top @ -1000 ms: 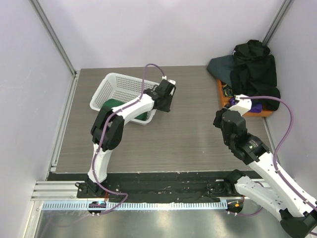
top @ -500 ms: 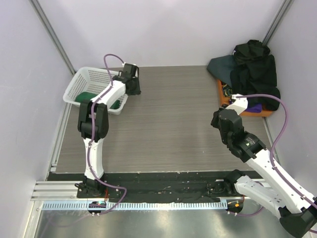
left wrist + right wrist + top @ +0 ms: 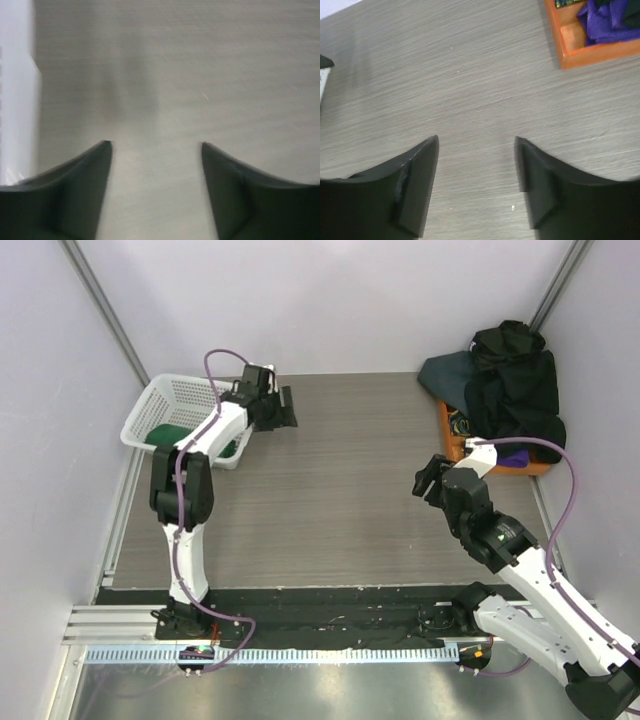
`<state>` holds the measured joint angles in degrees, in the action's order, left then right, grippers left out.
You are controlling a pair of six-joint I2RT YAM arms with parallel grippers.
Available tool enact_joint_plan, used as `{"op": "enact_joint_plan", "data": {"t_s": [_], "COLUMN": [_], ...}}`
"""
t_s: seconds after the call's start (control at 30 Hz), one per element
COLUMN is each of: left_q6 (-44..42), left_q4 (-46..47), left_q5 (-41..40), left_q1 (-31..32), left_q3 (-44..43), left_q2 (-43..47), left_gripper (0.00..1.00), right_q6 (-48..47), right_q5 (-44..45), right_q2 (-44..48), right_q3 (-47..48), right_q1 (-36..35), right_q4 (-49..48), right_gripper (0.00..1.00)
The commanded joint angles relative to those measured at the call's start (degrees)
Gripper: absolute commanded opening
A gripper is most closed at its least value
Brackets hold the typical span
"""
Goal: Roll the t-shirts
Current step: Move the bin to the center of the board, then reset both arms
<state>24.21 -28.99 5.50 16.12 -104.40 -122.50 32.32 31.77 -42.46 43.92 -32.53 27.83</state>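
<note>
A soft dark green t-shirt (image 3: pixel 165 430) lies in the white mesh plastic basket (image 3: pixel 148 406), far left. Limp black, slate and purple t-shirts (image 3: pixel 515 390) are heaped on the flat orange tray (image 3: pixel 580 55), far right. The left hand (image 3: pixel 156 145), just beside the basket, and the right hand (image 3: pixel 476 140), near the tray, both stand wide and empty over the grey wood-grain bench (image 3: pixel 350 480).

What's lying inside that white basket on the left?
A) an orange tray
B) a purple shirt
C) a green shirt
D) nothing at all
C: a green shirt shows on the bottom of the basket, seen from above.
</note>
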Motion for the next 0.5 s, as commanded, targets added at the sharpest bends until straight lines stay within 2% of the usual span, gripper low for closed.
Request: {"op": "enact_joint_plan", "data": {"t_s": [0.0,0.03,0.07,0.23,0.27,0.47], "left_q6": [1.72,2.33,3.64,6.02,6.38,10.68], "left_q4": [8.93,10.26,11.32,16.07,16.86,22.74], "left_q5": [5.13,5.57,6.19,4.09,3.47,-1.01], "left_q1": [2.86,2.95,3.04,4.79,5.32,10.15], "left_q3": [11.21,13.76,18.92,33.01,38.34,57.79], "left_q2": [18.12,20.52,22.63,39.33,41.79,61.74], "left_gripper": [0.95,1.0,1.0,1.0,1.0,1.0], "right_q6": [0.29,0.12,-0.06,-1.11,-0.94,2.39], "right_q5": [-1.71,-2.15,-2.41,-4.43,-4.09,-5.05], "right_q2": [1.59,2.2,2.55,6.15,7.46,10.81], "right_q3": [-0.15,-0.15,-0.15,-1.73,-2.26,-6.91], "right_q1": [0.1,0.1,0.1,0.1,0.19,0.1], "right_q4": [-0.07,0.29,0.46,0.12,0.03,-0.94], "right_gripper": [0.88,0.93,0.97,0.98,0.98,0.98]}}
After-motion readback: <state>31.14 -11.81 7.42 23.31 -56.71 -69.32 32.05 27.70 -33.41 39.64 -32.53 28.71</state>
